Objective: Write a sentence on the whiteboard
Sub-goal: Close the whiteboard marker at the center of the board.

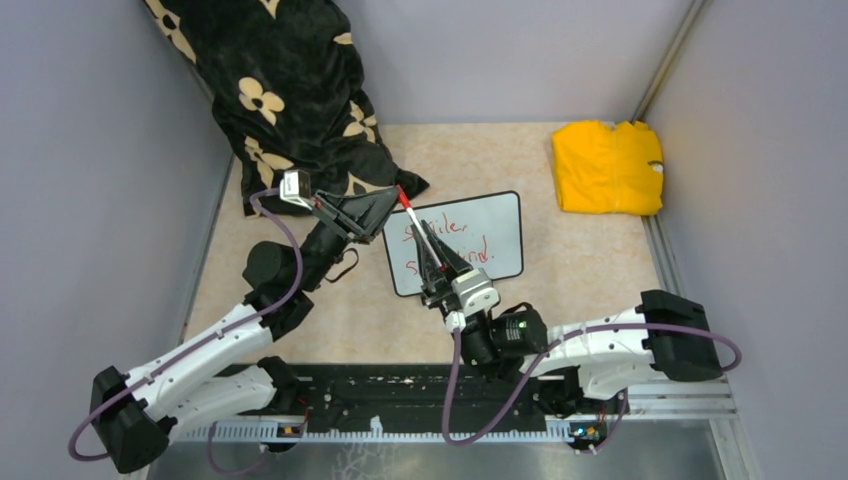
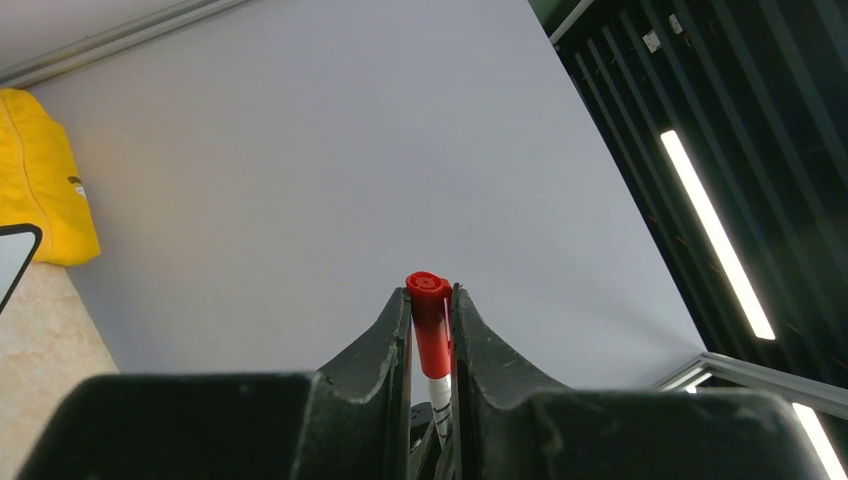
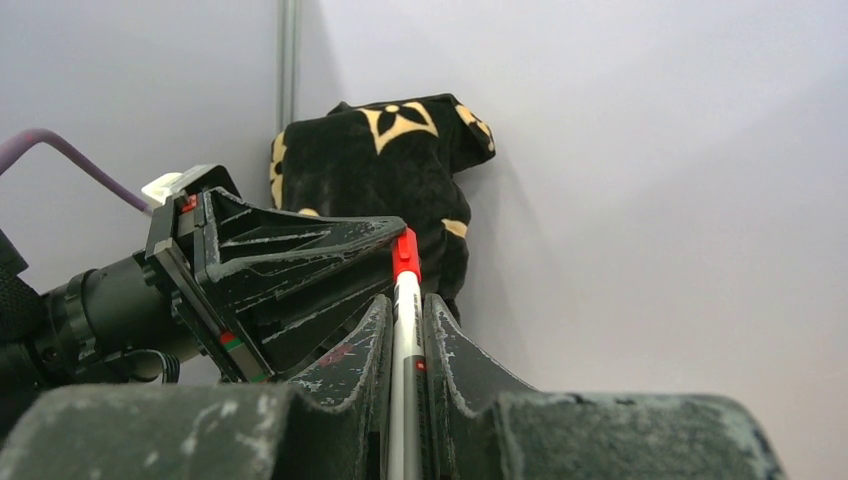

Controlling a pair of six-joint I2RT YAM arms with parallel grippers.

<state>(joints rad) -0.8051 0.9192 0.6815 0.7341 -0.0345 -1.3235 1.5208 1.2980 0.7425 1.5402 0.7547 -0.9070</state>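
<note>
Grey-walled booth, beige table. Item one, the whiteboard (image 1: 500,215): lying flat near the middle of the table, long side parallel to the near edge, black frame. It carries the sentence (image 1: 476,253) in two lines of red script, partly hidden by the arms. Item two, the marker (image 1: 413,218): raised over the whiteboard's left half, long axis slanting from the near edge toward the far-left corner, red end (image 2: 430,320) uppermost. Right end effector (image 1: 430,240): clenched on the white barrel from the near side. Left end effector (image 1: 393,203): clenched on the red end from the left, so both arms meet on the one marker, with the right nearer. Judgement: with the writing apparently complete, the next move runs along the marker's axis, either seating a cap or passing the marker over, and the fingers must stay in line with the barrel. Outlying: yellow folded cloth (image 1: 608,167) at the far-right corner; black flowered cloth (image 1: 285,90) at the far-left corner.
</note>
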